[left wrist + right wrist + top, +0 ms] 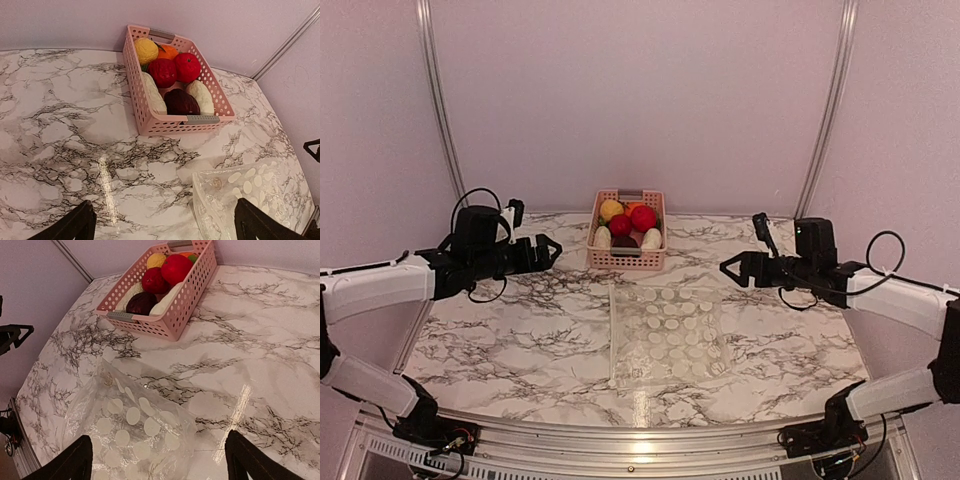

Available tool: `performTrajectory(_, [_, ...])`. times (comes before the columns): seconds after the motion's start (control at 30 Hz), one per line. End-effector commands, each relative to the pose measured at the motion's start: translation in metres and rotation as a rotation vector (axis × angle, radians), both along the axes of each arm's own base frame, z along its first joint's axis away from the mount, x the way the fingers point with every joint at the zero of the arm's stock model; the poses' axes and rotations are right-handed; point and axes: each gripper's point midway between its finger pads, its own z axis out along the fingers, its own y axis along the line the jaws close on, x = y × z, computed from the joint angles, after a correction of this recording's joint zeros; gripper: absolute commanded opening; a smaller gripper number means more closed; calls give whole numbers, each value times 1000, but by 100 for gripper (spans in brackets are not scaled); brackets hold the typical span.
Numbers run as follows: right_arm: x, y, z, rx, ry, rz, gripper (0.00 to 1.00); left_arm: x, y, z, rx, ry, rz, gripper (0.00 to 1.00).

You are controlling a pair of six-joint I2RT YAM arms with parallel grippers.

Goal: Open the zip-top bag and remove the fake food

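Top external view gives you the relation that matters: the zip-top bag lies flat on the desk in the lower centre of the frame, a little right of the middle, with its sides roughly square to the frame. It is close to square here, so you cannot tell for sure which way its long axis runs or which edge carries the zip. The right gripper hangs just above and beside the bag's upper right corner. The left gripper sits well apart from the upper left corner, so the right arm is the nearer 1.

Both grippers are spread wide and hold nothing. Each wrist view shows 2 dark fingers far apart at the bottom edge, with the dotted plastic between or beside them.

The fake food is not in the bag. All of it sits in the pink basket at the upper centre, above the bag's top edge and clear of it. The bag looks flat and empty, so you can judge the removal as done.
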Motion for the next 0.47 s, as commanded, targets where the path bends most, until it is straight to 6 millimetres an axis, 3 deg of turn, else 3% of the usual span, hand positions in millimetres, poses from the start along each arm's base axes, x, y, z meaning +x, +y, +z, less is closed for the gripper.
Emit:
performTrajectory(0.0, [16,-10,-2,-20,-96,-66,95,2,26,-30,-3,98,90,99])
performTrajectory(0.23, [5,-19,-26,2,-135,-108,99,1,37,-70,11,159,134,99])
performTrajectory(0.43, [3,-17,-42,-20,-92,-84,99,2,36,-75,-4,146,137,99])
